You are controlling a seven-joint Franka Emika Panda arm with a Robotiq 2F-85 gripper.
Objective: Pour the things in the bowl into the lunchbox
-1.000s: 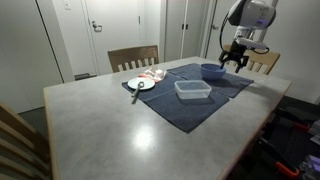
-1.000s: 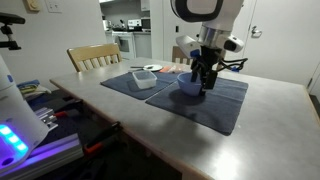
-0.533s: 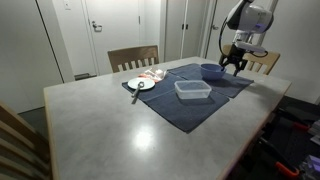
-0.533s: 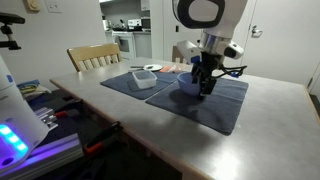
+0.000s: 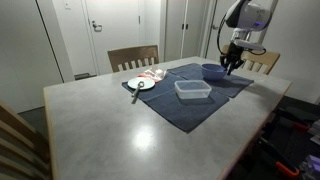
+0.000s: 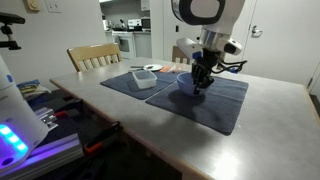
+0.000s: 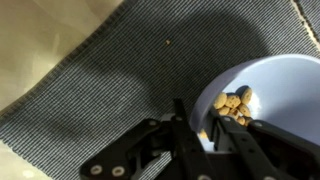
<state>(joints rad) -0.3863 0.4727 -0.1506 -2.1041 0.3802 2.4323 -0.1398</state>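
Bowl (image 7: pixel 282 85) with rim in pinch of the claw (image 7: pixel 203 126); tan bits (image 7: pixel 235 103) inside, wrist view only.

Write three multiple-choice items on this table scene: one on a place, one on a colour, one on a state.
1. Where does the clear rectangular plastic lunchbox sit? A on the dark blue cloth B on a chair C on the floor
2. What colour is the round deep bowl? A red B blue-purple C green
3. That bowl is: A empty B upside down C holding tan pieces
Key: A, cloth shows all around it; B, its wall looks so; C, the wrist view shows them inside.
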